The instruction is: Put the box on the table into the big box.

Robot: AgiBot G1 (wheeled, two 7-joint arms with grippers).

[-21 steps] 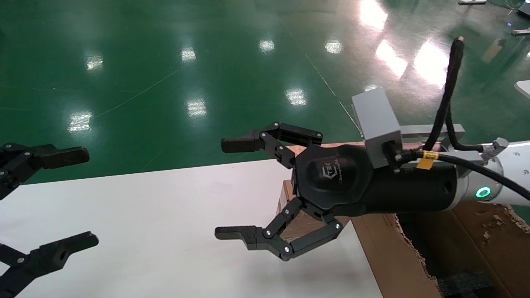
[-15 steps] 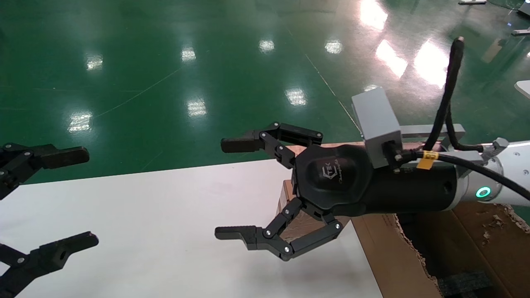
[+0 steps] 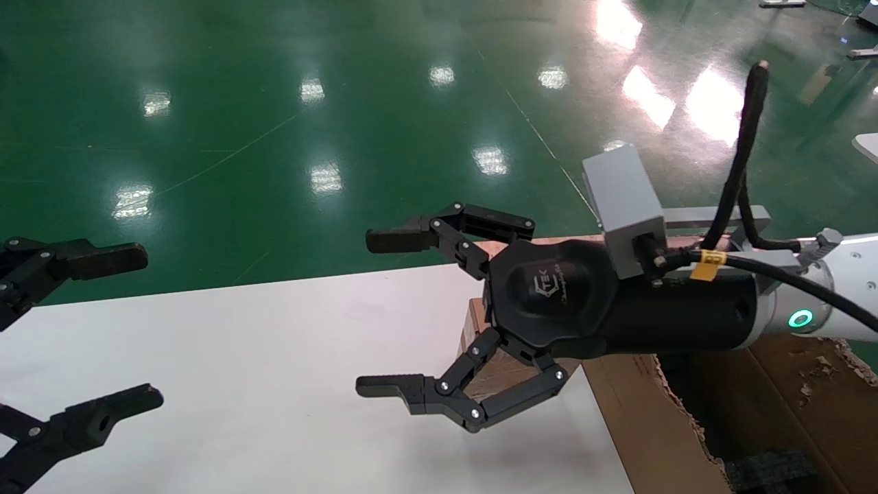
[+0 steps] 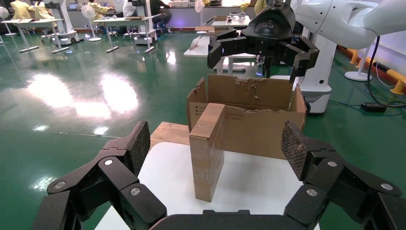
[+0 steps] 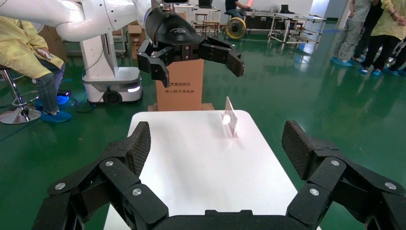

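The small reddish-brown box (image 4: 207, 151) stands upright on the white table (image 4: 258, 184), close in front of the big carton (image 4: 253, 127). In the head view the box (image 3: 499, 374) shows only in part under my right gripper. My right gripper (image 3: 367, 312) is open and empty, held above the table's right edge over the box; it also shows in the left wrist view (image 4: 261, 48). My left gripper (image 3: 147, 326) is open and empty at the table's left side, facing the box. The big carton (image 3: 638, 412) stands right of the table (image 3: 274, 357), with black foam (image 3: 768, 470) inside.
A reddish wooden board (image 4: 167, 134) lies beside the table's far corner next to the carton. A thin clear upright plate (image 5: 230, 117) stands near the table's far end in the right wrist view. A printed brown box (image 5: 179, 91) stands behind the table. Green floor surrounds the table.
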